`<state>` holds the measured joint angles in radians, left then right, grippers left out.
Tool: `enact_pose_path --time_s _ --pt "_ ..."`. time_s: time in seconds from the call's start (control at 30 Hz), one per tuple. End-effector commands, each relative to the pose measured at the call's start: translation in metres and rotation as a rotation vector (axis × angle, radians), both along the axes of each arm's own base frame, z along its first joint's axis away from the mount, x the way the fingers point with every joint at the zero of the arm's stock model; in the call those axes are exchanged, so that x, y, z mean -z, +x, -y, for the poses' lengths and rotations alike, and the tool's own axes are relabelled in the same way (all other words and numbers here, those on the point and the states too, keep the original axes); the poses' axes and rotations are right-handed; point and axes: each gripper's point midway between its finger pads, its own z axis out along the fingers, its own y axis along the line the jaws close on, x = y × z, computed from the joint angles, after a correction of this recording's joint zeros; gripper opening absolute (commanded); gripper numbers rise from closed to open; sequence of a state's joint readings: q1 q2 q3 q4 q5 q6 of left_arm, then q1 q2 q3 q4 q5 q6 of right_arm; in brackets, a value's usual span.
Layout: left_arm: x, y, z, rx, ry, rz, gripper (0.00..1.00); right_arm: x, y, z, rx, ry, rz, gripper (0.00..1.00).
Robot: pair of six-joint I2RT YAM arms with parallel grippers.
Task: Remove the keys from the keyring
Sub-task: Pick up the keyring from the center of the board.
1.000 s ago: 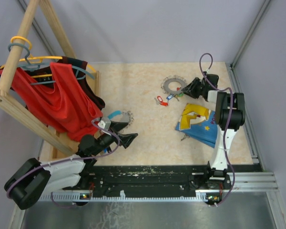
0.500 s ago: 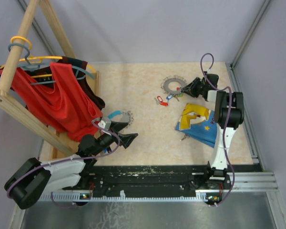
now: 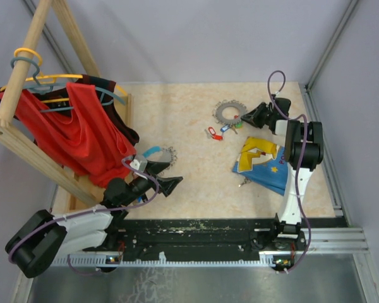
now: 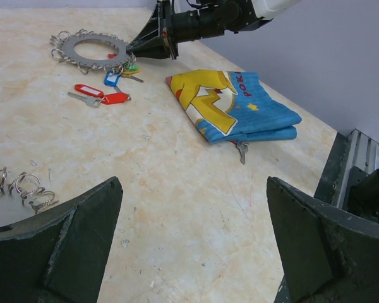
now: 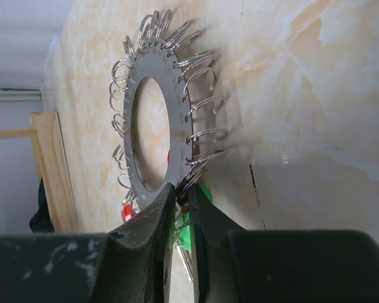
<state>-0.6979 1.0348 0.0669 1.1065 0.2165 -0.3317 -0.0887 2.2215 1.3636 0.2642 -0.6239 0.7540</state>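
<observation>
1. The keyring (image 3: 229, 112) lies flat on the table (image 3: 189, 158), at the far right side. The right gripper (image 3: 243, 118) is at its edge, with the jaws pressed almost together on the rim, where a thin silver loop sits. Whether they clamp the loop or the plate, the pictures do not show.
2. The green key (image 4: 131, 67) is touching this same place. The blue key (image 4: 112, 78) and the red keys (image 4: 114, 98) lie just beside the ring; if they are attached is not clear.
3. The left gripper (image 4: 192, 189) is wide open and holds nothing, well apart from the ring.
4. Nothing presses the ring down, so a pull would probably drag the whole ring instead of freeing a key.
5. The loop is thin and smooth, so the jaws may slip off, or take a neighbour loop by mistake.
</observation>
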Motion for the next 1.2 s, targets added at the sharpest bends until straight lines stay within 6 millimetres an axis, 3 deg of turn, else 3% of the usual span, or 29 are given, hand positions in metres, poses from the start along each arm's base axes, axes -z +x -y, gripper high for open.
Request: enact_pose_path --time_s 0.0,0.43,0.67,1.17 --pt "-0.016 -0.002 0.003 0.019 -0.023 0.037 1.0 -0.021 0.018 0.005 0.005 0.026 0.095 0.13" --pt "-0.014 -0.02 0.012 0.131 0.005 0.051 1.0 -0.046 0.014 0.006 0.004 0.081 0.154 0.0" --pt "-0.012 -0.025 0.017 0.169 0.016 0.079 0.98 -0.064 0.006 0.004 -0.003 0.092 0.193 0.0" --pt "-0.012 -0.03 0.043 0.239 0.047 0.211 0.95 -0.084 -0.016 -0.003 -0.024 0.119 0.206 0.0"
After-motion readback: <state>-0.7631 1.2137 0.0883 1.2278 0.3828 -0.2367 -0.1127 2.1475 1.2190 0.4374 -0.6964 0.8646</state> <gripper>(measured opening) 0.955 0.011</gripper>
